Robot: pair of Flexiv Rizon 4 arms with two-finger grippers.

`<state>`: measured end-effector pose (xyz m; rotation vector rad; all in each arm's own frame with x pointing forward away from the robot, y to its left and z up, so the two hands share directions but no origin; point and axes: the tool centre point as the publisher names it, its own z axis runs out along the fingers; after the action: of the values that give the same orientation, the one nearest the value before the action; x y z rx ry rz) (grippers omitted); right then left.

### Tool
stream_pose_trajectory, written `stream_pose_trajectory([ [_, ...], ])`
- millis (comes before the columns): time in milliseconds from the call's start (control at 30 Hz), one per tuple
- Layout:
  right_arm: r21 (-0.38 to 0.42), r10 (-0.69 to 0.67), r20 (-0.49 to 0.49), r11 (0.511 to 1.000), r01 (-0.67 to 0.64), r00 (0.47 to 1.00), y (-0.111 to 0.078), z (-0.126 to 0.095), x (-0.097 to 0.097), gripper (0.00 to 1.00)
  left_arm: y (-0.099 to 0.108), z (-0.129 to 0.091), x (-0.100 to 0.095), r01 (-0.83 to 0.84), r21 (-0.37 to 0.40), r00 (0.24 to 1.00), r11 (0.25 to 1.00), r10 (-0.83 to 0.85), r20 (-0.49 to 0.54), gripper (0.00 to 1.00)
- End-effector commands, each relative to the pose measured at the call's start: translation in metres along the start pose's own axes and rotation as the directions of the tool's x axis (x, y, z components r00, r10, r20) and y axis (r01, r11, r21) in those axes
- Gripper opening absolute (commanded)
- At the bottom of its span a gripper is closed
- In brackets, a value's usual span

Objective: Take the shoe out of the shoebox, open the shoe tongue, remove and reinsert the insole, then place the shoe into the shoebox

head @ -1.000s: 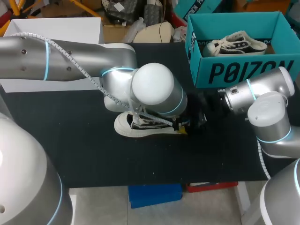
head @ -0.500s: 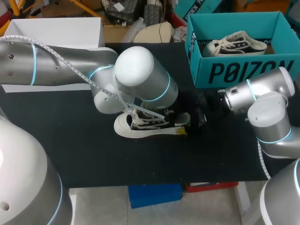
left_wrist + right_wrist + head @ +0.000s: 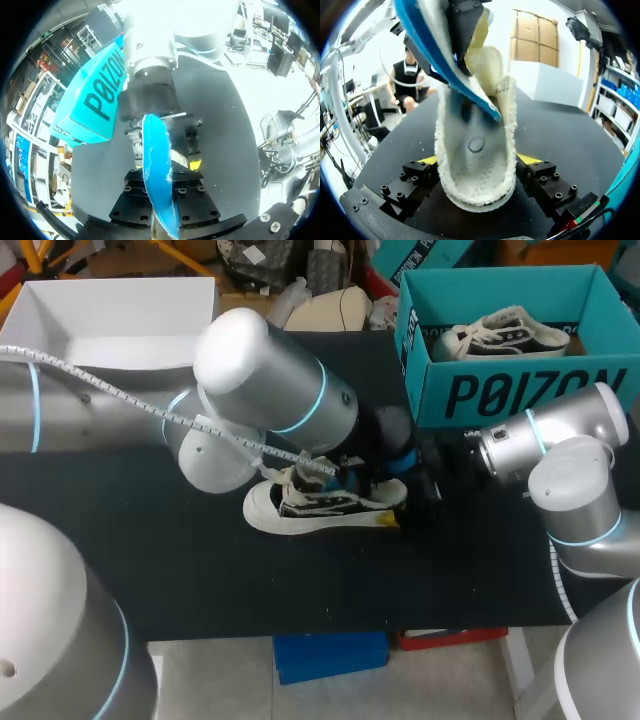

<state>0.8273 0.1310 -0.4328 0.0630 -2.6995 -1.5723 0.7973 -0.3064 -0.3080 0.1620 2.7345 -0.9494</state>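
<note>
Left end effector (image 3: 161, 186) is clamped on the blue insole (image 3: 155, 150), 1 end at the shoe's opening. The shoe (image 3: 300, 508) is out of the box, on the surface (image 3: 200, 570) mid-table. Right end effector (image 3: 477, 162) is clamped on the shoe's heel, 1 finger per side. The shoebox (image 3: 500, 390) is far right and holds a 2nd shoe (image 3: 510, 332). Likely mid insole step, and it's coming out. Left to do: get the insole out and box the shoe.

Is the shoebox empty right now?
No, one shoe lies in the shoebox, while the other shoe is out on the table.
</note>
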Motion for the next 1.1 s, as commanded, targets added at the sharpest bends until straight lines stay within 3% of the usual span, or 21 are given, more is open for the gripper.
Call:
stream_pose_trajectory([
  [33, 0.002, 0.001, -0.001, 1.0, -0.001, 1.0, -0.002, 0.0, -0.001, 0.0, -0.018, -0.017, 0.001, -0.01, 0.074, 1.0, 0.997, 0.011, -0.009, 0.0],
  [300, 0.002, 0.001, -0.001, 1.0, -0.001, 1.0, -0.002, 0.0, -0.001, 0.0, -0.089, -0.065, 0.006, -0.039, 0.234, 0.999, 0.971, 0.032, 0.031, 0.0],
  [500, 0.002, 0.001, -0.001, 1.0, -0.001, 1.0, -0.002, 0.0, -0.001, 0.0, -0.124, -0.11, 0.006, -0.011, 0.341, 0.999, 0.94, 0.026, -0.038, 0.0],
  [1100, 0.002, 0.001, -0.001, 1.0, -0.001, 1.0, -0.002, 0.0, -0.001, 0.0, -0.124, -0.11, 0.006, -0.011, 0.341, 0.999, 0.94, 0.026, -0.038, 0.0],
])
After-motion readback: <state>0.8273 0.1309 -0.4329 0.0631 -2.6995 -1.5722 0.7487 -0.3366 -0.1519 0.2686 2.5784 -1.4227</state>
